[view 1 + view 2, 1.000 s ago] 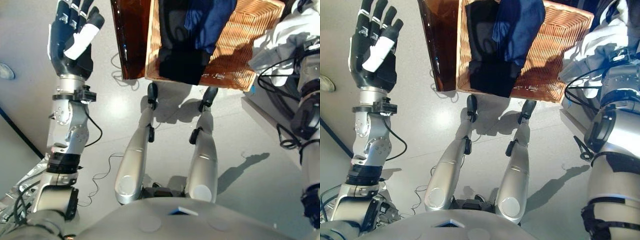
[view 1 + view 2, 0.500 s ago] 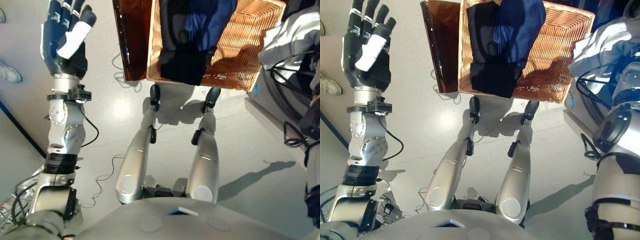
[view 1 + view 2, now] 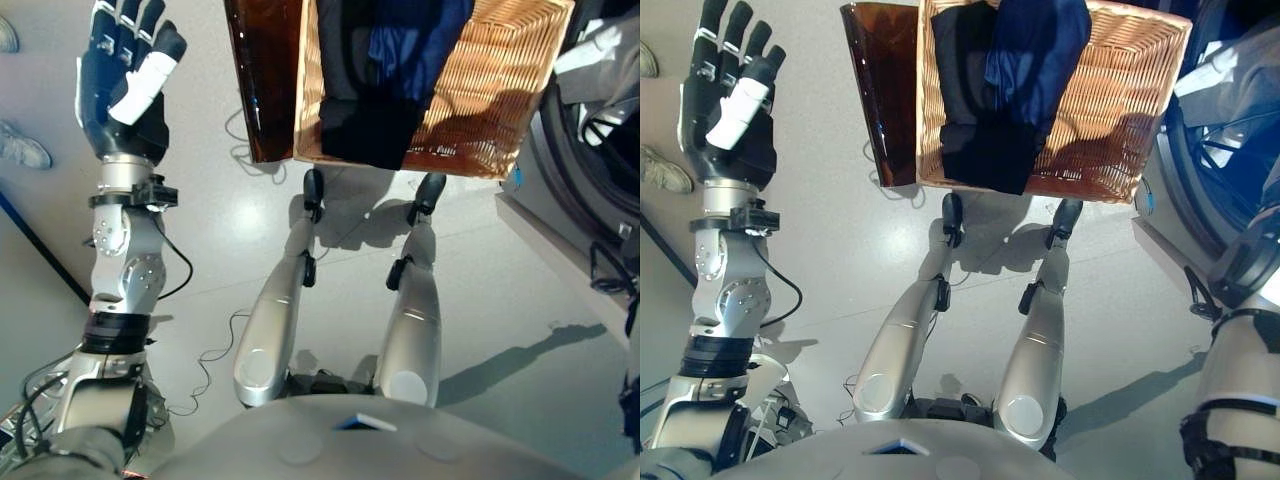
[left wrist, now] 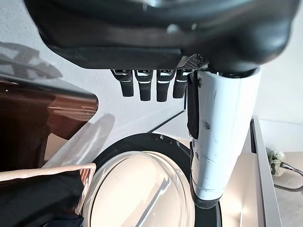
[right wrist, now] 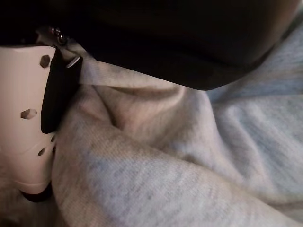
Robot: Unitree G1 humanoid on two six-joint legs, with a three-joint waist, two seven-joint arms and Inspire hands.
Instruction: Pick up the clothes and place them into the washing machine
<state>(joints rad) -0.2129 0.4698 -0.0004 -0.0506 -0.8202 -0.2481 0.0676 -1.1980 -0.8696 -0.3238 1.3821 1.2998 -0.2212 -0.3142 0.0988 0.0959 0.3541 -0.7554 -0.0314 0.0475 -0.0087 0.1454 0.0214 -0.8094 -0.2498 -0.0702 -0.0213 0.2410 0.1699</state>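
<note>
A pale grey garment is bunched against my right hand's palm, with the white-covered thumb pressed into its folds. In the eye views that garment hangs at the far right, at the washing machine's dark round opening; the right hand itself is hidden there. My left hand is raised at the left, open, fingers spread, holding nothing. The wicker basket holds a dark blue garment and a black one that drapes over its near rim.
A brown translucent bin stands against the basket's left side. The machine's round glass door shows past the left hand in its wrist view. A person's shoe is on the floor at the far left.
My right arm has carried the pale grey garment further right and up, into the machine's opening. The left hand stays raised and open, little changed. The camera has shifted slightly.
</note>
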